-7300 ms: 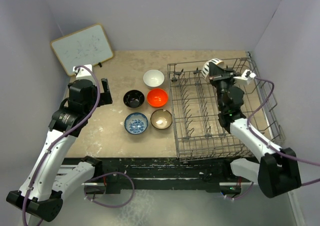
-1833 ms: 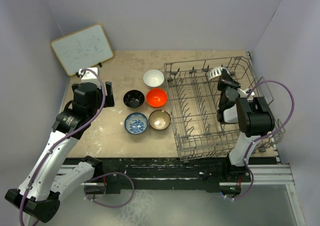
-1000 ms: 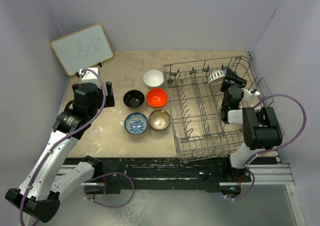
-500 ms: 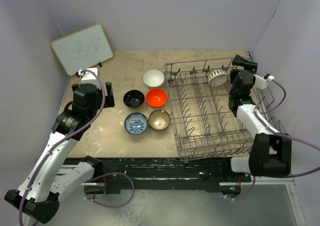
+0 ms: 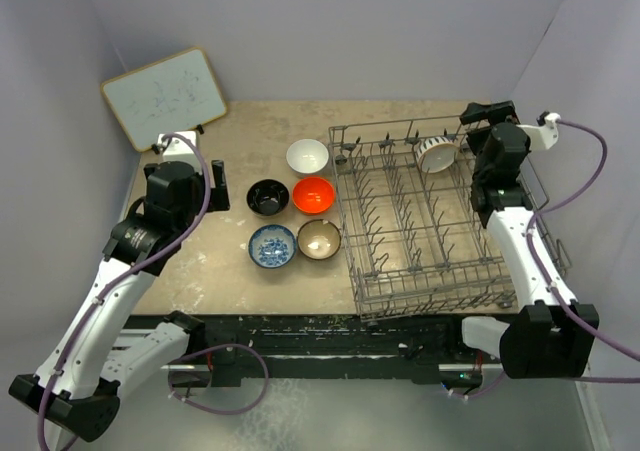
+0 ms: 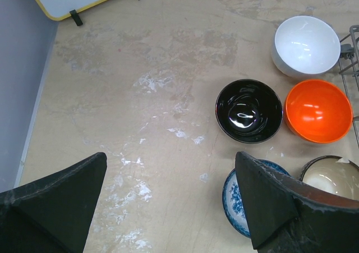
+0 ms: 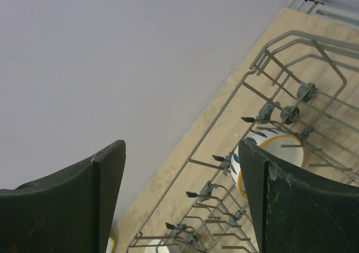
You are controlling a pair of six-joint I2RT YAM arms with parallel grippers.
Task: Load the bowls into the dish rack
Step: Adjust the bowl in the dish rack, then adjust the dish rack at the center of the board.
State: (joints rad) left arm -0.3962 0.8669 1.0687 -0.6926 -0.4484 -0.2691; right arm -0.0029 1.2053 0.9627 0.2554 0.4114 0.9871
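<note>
Viewing overhead: one cream bowl (image 5: 437, 154) leans in the dish rack (image 5: 400, 221) by the counter's far right corner; five bowls (image 5: 315, 194) wait mid-counter. Left wrist: left claw (image 6: 170, 169) wide, empty, near the black bowl (image 6: 249, 110). I judge these rigid, slick and breakable; pinch the rim. Right wrist: right claw (image 7: 180, 152) wide, empty.
</note>
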